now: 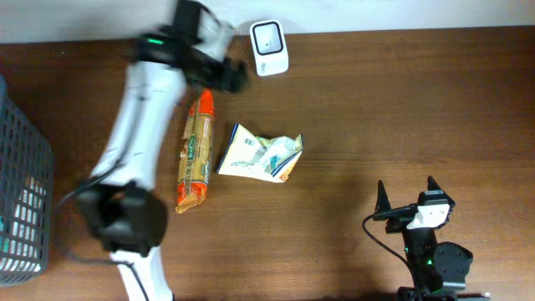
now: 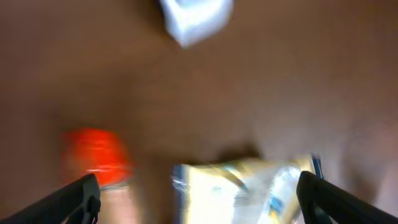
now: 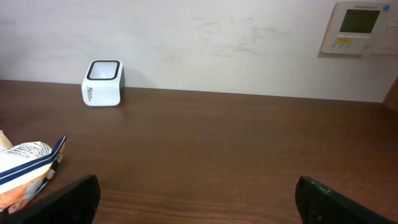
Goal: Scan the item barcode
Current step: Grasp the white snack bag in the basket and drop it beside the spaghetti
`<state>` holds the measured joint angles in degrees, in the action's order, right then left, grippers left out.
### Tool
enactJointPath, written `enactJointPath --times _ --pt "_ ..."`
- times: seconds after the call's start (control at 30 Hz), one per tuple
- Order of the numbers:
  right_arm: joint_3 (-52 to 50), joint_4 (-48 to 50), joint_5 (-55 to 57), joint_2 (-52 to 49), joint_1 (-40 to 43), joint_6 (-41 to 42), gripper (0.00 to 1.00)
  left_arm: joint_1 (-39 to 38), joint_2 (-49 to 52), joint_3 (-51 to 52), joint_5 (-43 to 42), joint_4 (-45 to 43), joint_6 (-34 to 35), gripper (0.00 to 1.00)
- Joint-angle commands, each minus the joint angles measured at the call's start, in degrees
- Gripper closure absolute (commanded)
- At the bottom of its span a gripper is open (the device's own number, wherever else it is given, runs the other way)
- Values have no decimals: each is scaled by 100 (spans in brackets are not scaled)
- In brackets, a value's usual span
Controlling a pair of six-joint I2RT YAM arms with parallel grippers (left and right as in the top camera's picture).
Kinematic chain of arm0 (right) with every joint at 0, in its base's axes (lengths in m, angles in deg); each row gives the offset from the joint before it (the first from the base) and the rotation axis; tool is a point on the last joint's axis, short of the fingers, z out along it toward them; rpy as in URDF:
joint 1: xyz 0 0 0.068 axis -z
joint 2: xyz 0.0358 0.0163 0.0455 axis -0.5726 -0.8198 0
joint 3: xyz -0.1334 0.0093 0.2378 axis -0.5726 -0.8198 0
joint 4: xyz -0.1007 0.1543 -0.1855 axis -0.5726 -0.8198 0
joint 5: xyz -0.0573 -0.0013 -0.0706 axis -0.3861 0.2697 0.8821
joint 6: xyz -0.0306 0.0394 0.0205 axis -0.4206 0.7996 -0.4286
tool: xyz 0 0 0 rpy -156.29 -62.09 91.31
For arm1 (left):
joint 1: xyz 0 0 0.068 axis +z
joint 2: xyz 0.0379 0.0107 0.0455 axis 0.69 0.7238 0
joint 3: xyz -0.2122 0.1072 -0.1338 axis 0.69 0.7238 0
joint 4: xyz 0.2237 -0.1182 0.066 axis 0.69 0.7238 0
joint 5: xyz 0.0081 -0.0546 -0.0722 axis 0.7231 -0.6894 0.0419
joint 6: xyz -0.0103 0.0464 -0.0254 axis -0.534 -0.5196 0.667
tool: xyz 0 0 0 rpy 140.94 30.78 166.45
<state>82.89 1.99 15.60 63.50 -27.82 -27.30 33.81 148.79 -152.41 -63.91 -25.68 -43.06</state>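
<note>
While nothing is being gripped, the job is sitting at the pick-up step, by my read: both candidate items are lying flat on the wooden table (image 1: 401,100). The long orange-and-tan bag (image 1: 194,150) is lying just beside the crumpled white-and-blue packet (image 1: 261,155), both near the white barcode scanner (image 1: 269,48) at the far edge. Which one is meant for scanning, I cannot tell.

The left arm is stretching from the near-left corner across to the far side. The left gripper (image 1: 234,78) is hovering over the bag's orange end, near the scanner, and blurring with motion. Its fingers (image 2: 78,199) are standing wide apart in the left wrist view, with nothing between them and the packet showing below.

The right gripper (image 1: 406,188) is parking at the near-right, well apart from everything, spread wide and holding nothing.

Next move is likely calling for dropping onto one item, closing on it, then turning its barcode toward the scanner window; no barcode is showing.
</note>
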Motion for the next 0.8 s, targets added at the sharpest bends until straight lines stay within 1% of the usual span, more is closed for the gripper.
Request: enactJointPath --times 0.0,0.03,0.1,0.17,0.2,0.27,0.33,0.37,0.4,0.43,0.5,0.6,0.67,0.77 --pt "-42 -17 52 24 42 24 1 1432 -1069 -1038 249 442 -317 1" --pt "-42 -17 52 24 42 22 1 1718 -1167 -1097 452 551 -317 1" --pt "-42 -17 52 24 42 22 1 2715 -1432 -1104 990 977 -234 1" --pt "-42 -17 52 24 42 24 1 3512 -1453 -1099 1364 1360 107 1" --pt "-42 -17 52 24 42 22 1 4033 -1429 -1043 1554 1552 306 1" --pt "-42 -17 52 24 42 24 1 4826 -1416 -778 1624 1604 608 1" --pt "-42 -17 50 24 42 22 2 5379 -1412 -485 1552 1547 638 1" --pt "-42 -17 52 24 42 24 1 5713 -1412 -177 1517 1403 627 1" --pt "-42 -17 52 24 42 22 1 5877 -1412 85 1515 1255 540 1" --pt "-42 -17 52 24 42 24 1 6013 -1410 374 1488 1097 317 1" --pt "-42 -17 52 24 42 22 1 6354 -1410 1425 1252 365 -109 1" --pt "-42 -17 50 24 42 24 1 6752 -1410 2470 581 -693 -730 1" --pt "-42 -17 52 24 42 24 1 7001 -1410 3097 304 -1403 -1207 1" --pt "-42 -17 52 24 42 22 1 7180 -1386 3792 284 -2122 -1751 0"
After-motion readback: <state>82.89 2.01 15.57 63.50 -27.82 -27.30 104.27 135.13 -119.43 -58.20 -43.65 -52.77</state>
